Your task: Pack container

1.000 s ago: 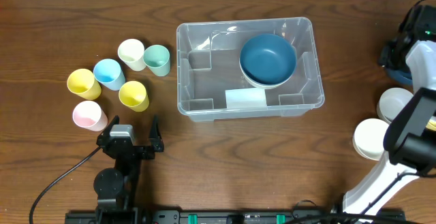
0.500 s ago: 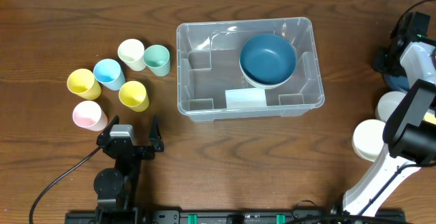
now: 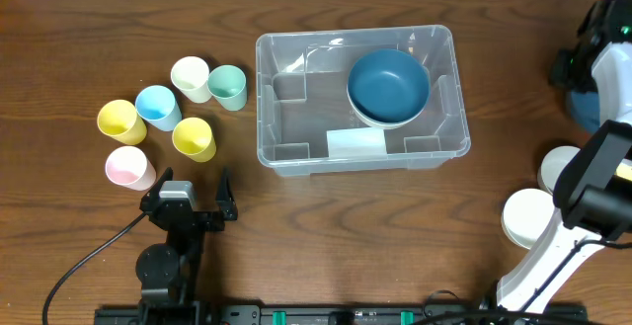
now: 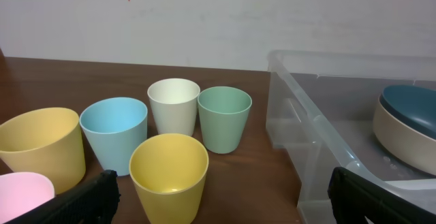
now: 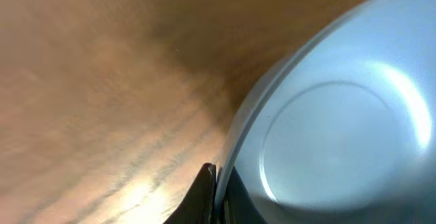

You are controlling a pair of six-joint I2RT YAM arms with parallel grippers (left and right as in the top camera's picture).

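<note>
The clear container (image 3: pixel 296 118) stands mid-table; its near wall (image 4: pixel 320 125) shows in the left wrist view. In its right half a dark blue bowl (image 3: pixel 388 83) is nested in a cream bowl (image 3: pixel 367 119). At the far right edge my right gripper (image 3: pixel 571 68) is shut on the rim of a blue bowl (image 3: pixel 589 108). The right wrist view shows the jaws (image 5: pixel 218 193) pinching that pale blue bowl's rim (image 5: pixel 334 129), with the table below. My left gripper (image 3: pixel 197 206) is open and holds nothing, raised near the front edge, in front of a yellow cup (image 4: pixel 169 173).
Several cups stand left of the container: cream (image 3: pixel 190 76), green (image 3: pixel 228 86), blue (image 3: pixel 157 106), yellow (image 3: pixel 119 120), yellow (image 3: pixel 195 138), pink (image 3: pixel 128 166). Two white bowls (image 3: pixel 556 167) (image 3: pixel 528 216) sit at the right edge, partly behind the right arm.
My right gripper has closed onto the blue bowl's rim and shifted slightly at the table's right edge. The left arm has not moved.
</note>
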